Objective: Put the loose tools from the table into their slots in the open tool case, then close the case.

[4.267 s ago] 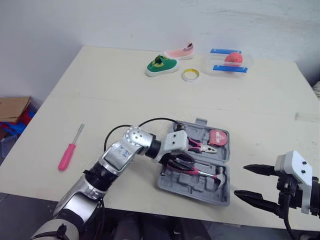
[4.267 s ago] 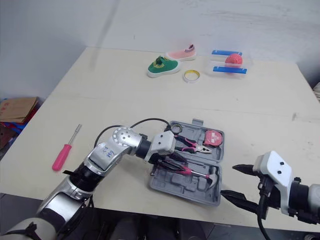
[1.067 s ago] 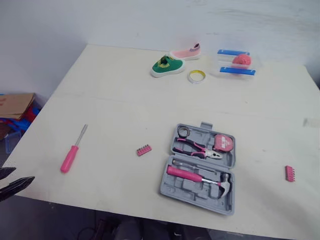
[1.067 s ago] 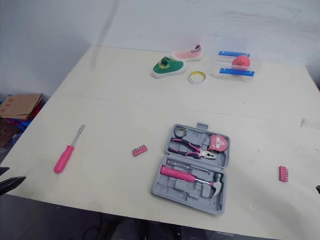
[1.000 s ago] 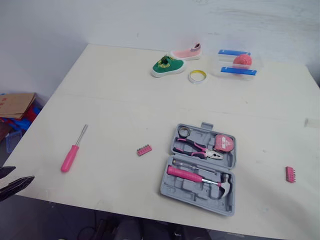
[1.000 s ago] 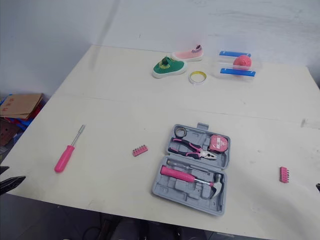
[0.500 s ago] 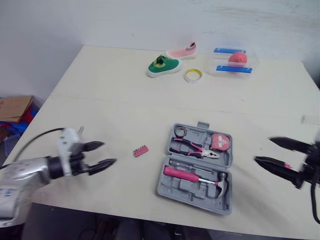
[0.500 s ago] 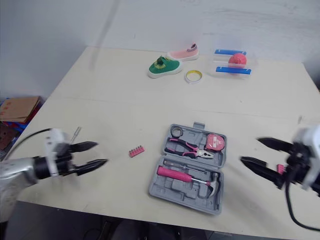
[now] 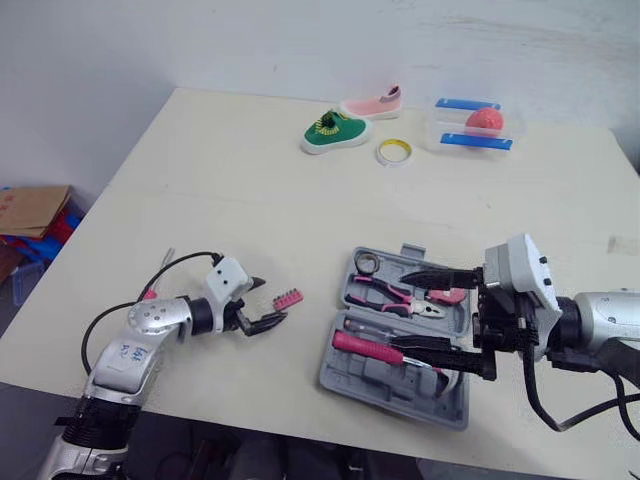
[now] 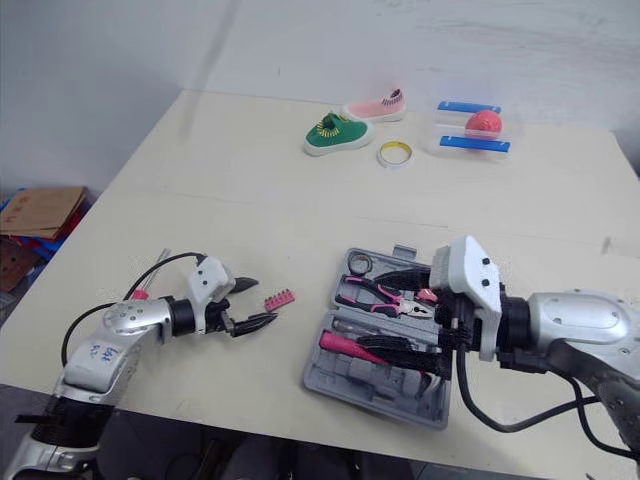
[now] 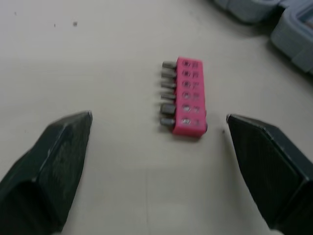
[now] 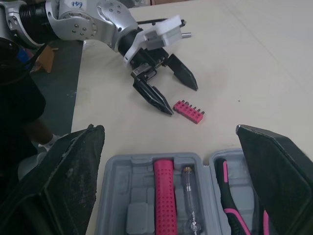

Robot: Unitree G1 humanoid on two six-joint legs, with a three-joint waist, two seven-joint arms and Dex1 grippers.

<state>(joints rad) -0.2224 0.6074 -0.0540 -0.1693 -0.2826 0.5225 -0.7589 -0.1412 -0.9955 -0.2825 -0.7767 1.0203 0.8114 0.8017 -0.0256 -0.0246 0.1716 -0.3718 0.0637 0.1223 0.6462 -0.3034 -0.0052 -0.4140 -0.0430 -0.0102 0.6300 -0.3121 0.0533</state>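
The grey tool case (image 9: 352,372) lies open near the table's front, holding a pink-handled hammer (image 9: 372,349), pliers (image 9: 388,296) and a pink tape measure (image 9: 452,296). A small pink bit holder (image 9: 289,297) lies on the table just left of the case. My left gripper (image 9: 271,302) is open, its fingertips reaching either side of the bit holder (image 11: 188,97) without touching it. My right gripper (image 9: 402,308) hangs open over the case, one finger across the tape measure, the other across the hammer. The pink screwdriver (image 10: 139,294) lies mostly hidden behind my left arm.
At the table's far side sit a green shoe (image 9: 334,131), a pink shoe (image 9: 374,103), a roll of tape (image 9: 393,152) and a clear box (image 9: 478,124) with a red object. A cardboard box (image 9: 30,205) lies on the floor to the left.
My left gripper has moved left, up to the bit holder. My right gripper has swung left from beside the case to above it. The camera has shifted slightly.
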